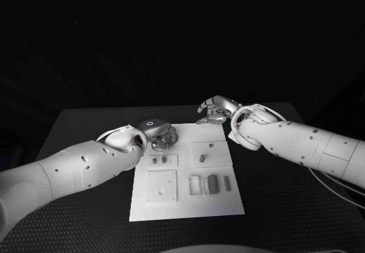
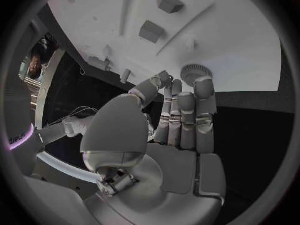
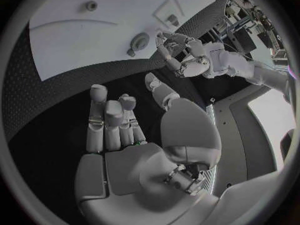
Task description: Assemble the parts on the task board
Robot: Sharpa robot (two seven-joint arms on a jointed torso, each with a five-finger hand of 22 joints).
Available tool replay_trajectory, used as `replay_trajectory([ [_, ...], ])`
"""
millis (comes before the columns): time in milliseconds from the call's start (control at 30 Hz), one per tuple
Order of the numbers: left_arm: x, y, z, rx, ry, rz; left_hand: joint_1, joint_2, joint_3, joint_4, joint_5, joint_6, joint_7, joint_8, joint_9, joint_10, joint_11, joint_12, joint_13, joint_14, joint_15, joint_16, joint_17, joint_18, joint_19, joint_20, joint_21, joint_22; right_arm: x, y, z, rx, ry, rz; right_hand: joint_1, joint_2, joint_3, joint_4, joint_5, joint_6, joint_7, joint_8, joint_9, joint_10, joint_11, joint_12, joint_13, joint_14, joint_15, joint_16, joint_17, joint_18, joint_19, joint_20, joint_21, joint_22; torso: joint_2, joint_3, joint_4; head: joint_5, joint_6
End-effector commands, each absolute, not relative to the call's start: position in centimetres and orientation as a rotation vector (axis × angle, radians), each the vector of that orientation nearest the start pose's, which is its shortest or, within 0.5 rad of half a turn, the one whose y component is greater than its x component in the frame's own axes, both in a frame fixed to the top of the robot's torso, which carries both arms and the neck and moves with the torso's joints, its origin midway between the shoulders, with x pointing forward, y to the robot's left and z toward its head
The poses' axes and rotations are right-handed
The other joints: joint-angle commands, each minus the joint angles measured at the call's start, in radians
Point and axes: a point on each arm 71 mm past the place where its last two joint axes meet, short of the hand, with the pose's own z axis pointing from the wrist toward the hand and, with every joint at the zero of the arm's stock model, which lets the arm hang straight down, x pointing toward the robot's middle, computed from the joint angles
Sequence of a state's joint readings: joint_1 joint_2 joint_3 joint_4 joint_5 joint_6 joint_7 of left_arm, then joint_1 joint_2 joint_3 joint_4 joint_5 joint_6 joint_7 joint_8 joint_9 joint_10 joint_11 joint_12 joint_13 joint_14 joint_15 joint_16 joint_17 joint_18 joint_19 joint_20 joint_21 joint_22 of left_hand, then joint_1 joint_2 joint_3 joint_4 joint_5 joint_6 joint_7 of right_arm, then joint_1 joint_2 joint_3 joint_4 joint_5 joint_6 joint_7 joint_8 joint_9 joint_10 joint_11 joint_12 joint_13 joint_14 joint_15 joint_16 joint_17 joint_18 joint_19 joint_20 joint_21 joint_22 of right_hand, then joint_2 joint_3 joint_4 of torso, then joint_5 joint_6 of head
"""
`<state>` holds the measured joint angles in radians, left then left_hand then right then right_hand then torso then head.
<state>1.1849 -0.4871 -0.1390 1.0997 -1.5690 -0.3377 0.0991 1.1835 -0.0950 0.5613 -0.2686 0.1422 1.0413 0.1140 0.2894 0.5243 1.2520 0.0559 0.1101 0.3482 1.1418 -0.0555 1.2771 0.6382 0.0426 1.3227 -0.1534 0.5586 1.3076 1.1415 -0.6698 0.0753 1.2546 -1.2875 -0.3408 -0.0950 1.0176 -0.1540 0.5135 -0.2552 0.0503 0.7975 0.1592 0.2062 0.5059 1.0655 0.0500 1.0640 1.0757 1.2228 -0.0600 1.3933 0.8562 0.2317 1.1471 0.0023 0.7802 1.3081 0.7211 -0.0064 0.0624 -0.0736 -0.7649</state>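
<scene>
The white task board (image 1: 188,203) lies in the middle of the black table. Small grey parts sit on it: a peg (image 1: 203,157), a pair of pieces (image 1: 158,159) and upright blocks (image 1: 213,183). My left hand (image 1: 158,136) hovers over the board's far left part, fingers pointing down. In the left wrist view its fingertips (image 2: 165,80) reach toward a round toothed part (image 2: 195,72) on the board, with nothing visibly in its grasp. My right hand (image 1: 215,111) hangs at the board's far right corner, fingers spread and palm (image 3: 134,160) empty. The toothed part (image 3: 140,40) lies beside the left hand (image 3: 187,55).
Raised square plates (image 1: 162,185) stand on the board's near half, and two grey blocks (image 2: 151,31) rise from it. Black table (image 1: 289,205) surrounds the board on all sides. Both forearms cross the table's left and right parts.
</scene>
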Motion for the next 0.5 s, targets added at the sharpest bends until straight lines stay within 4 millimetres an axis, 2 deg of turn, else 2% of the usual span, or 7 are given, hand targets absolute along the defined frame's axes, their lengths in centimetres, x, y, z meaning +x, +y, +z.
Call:
replay_trajectory([
  [33,52.8,12.9,-24.1,0.440,1.656,-0.662,0.000,0.005,0.002,-0.001,0.002,0.006,-0.001,0.004,0.001,0.009,-0.002,-0.004,0.001,0.008,-0.002,0.000,-0.001,0.104,0.006,-0.001,0.005,0.018,53.8,-19.6,-19.3,0.135,1.646,0.677,-0.008,0.000,0.000,0.006,-0.002,0.001,0.007,0.005,-0.001,-0.009,0.001,0.006,-0.002,-0.006,0.001,-0.004,-0.002,0.030,0.001,-0.006,-0.005,0.017,-0.001,-0.0007,0.0012,0.001,0.000],
  [233,53.0,14.1,-24.2,0.439,1.681,-0.625,0.001,0.006,0.002,-0.001,0.001,0.006,-0.001,0.004,0.001,0.009,-0.002,-0.004,0.002,0.008,-0.002,0.000,-0.001,0.104,0.006,-0.001,0.004,0.018,53.8,-19.7,-19.3,0.135,1.647,0.676,-0.008,0.000,0.000,0.006,-0.002,0.001,0.006,0.005,-0.001,-0.009,0.001,0.007,-0.002,-0.006,0.000,-0.004,-0.002,0.030,0.001,-0.006,-0.005,0.017,0.000,0.0004,0.0005,0.005,0.000],
  [500,53.1,15.4,-24.3,0.438,1.690,-0.600,0.000,0.004,0.001,-0.002,0.000,0.006,-0.001,0.004,0.001,0.009,-0.002,-0.006,0.002,0.009,-0.002,0.000,-0.001,0.104,0.007,-0.001,0.004,0.019,53.8,-19.8,-19.3,0.137,1.645,0.675,-0.008,0.000,0.000,0.006,-0.002,0.001,0.006,0.005,-0.001,-0.009,0.001,0.007,-0.002,-0.006,0.000,-0.004,-0.002,0.030,0.001,-0.006,-0.005,0.017,0.000,-0.0012,0.0005,0.004,-0.001],
])
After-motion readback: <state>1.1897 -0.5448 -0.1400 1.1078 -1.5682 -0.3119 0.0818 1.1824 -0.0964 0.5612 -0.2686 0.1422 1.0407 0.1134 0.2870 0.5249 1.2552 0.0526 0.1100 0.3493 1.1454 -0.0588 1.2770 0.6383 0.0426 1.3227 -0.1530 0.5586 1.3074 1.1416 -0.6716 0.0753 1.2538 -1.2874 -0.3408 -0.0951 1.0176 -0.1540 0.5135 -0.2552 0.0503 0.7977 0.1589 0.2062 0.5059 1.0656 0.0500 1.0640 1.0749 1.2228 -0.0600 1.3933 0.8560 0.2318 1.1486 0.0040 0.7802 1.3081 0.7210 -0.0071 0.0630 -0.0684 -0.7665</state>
